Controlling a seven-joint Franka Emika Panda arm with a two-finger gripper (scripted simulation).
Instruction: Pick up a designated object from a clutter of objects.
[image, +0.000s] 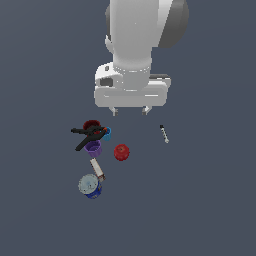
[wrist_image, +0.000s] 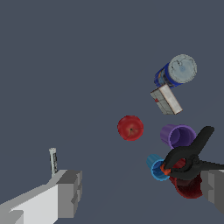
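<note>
Above, parted fingers (image: 130, 110) well clear of clamp (image: 88, 134).

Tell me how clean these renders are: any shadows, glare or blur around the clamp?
Exterior view: flat, even light, no cast shadows or glare on the floor; the clamp is small and coarse, its jaws hard to make out against the cups. Wrist view: the clamp is larger and sharp, with no blur; the gripper fingers crop out at the frame edges.

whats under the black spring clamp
The black spring clamp lies across the dark red cup, blue cup and purple cup. Its body covers part of each cup's rim; the floor directly beneath is hidden.
</note>
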